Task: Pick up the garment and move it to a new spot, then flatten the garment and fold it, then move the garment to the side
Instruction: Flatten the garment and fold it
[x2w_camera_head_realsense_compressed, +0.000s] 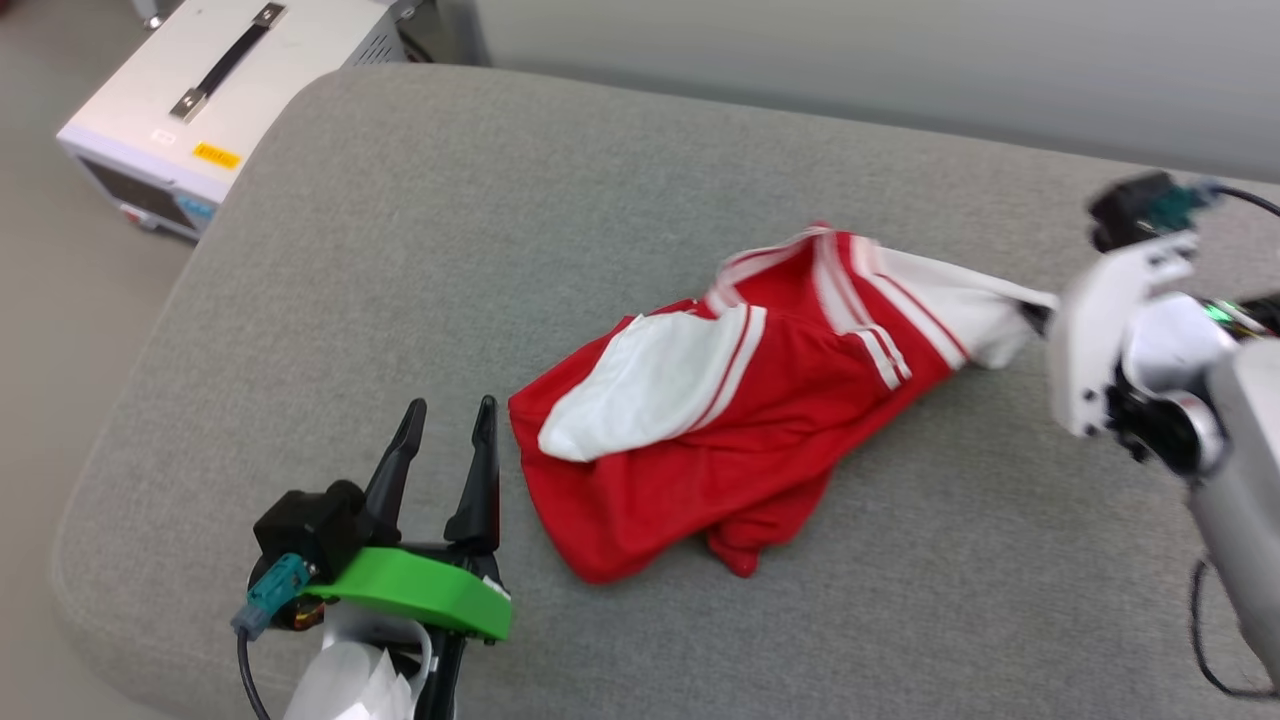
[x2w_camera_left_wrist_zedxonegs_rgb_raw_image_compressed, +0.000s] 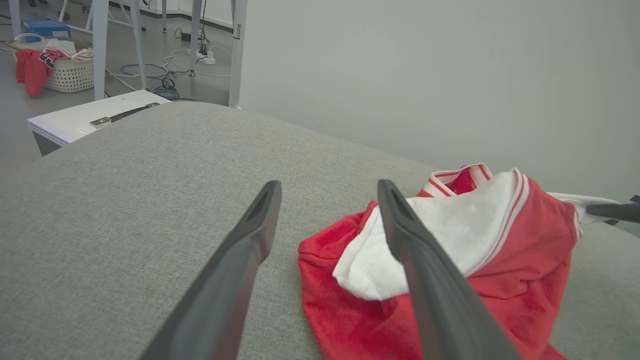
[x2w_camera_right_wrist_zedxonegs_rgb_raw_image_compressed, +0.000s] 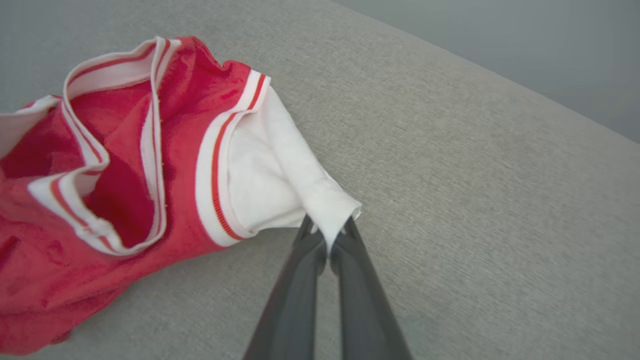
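Observation:
The garment (x2w_camera_head_realsense_compressed: 760, 400) lies crumpled on the grey cushion, red with white sleeves and striped trim. My right gripper (x2w_camera_right_wrist_zedxonegs_rgb_raw_image_compressed: 327, 235) is shut on the cuff of one white sleeve (x2w_camera_right_wrist_zedxonegs_rgb_raw_image_compressed: 280, 170), which is drawn out toward the cushion's right side. In the head view that gripper (x2w_camera_head_realsense_compressed: 1040, 315) meets the sleeve's tip at the right. My left gripper (x2w_camera_head_realsense_compressed: 450, 420) stands open just left of the garment's near corner, touching nothing. In the left wrist view its fingers (x2w_camera_left_wrist_zedxonegs_rgb_raw_image_compressed: 250, 235) frame bare cushion and the garment's left end, with the garment (x2w_camera_left_wrist_zedxonegs_rgb_raw_image_compressed: 500, 250) running on behind and past the right finger.
The grey cushion (x2w_camera_head_realsense_compressed: 400, 250) has rounded edges, with open room to the left and front right. A white box with a black handle (x2w_camera_head_realsense_compressed: 200, 90) sits beyond its far left corner. A grey wall runs behind. A basket of clothes (x2w_camera_left_wrist_zedxonegs_rgb_raw_image_compressed: 65, 70) stands on the floor far off.

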